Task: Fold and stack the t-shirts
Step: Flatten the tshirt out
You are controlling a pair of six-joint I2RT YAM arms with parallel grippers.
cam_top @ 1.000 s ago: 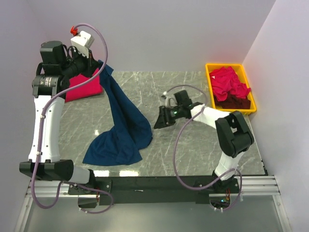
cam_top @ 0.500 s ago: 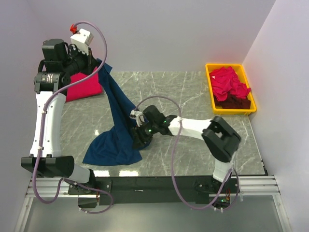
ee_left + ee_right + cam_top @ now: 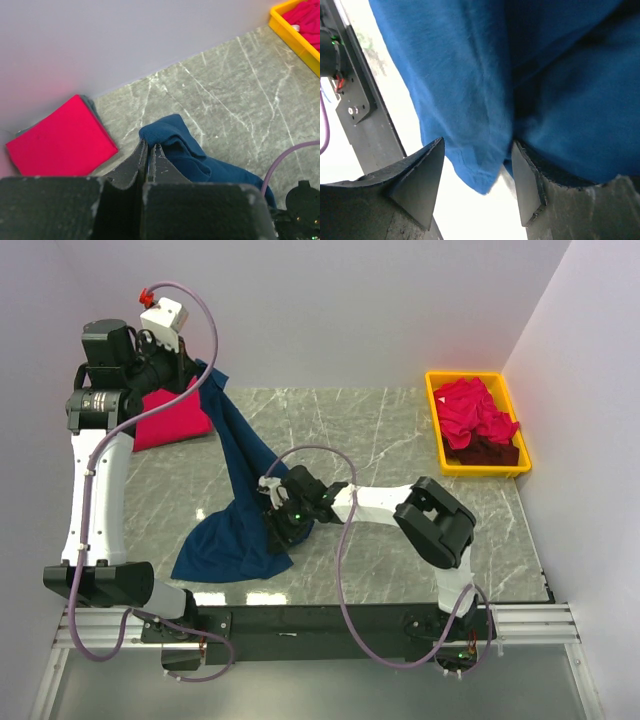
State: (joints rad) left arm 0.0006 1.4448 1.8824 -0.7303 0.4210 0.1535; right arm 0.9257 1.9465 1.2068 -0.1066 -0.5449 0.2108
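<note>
Over marble (image 3: 400, 430), left claw (image 3: 148, 147) pinches navy t-shirt (image 3: 250, 510) high (right claw (image 3: 477, 150) low).

The draped shirt (image 3: 245, 520) is coloured navy blue, the folded shirt (image 3: 175, 425) bright red-pink. The tabletop (image 3: 380, 430) is veined white on grey marble. A yellow bin (image 3: 484, 470) is filled with red-pink shirts (image 3: 470, 410) and a maroon shirt (image 3: 490, 452).

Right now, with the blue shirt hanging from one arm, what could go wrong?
The right gripper stands open around a bunched edge of the blue shirt; closing there might catch two layers. The left gripper pinches only a small fold, which might slip out. The cloth hangs beside the folded pink shirt and might drag it.
</note>
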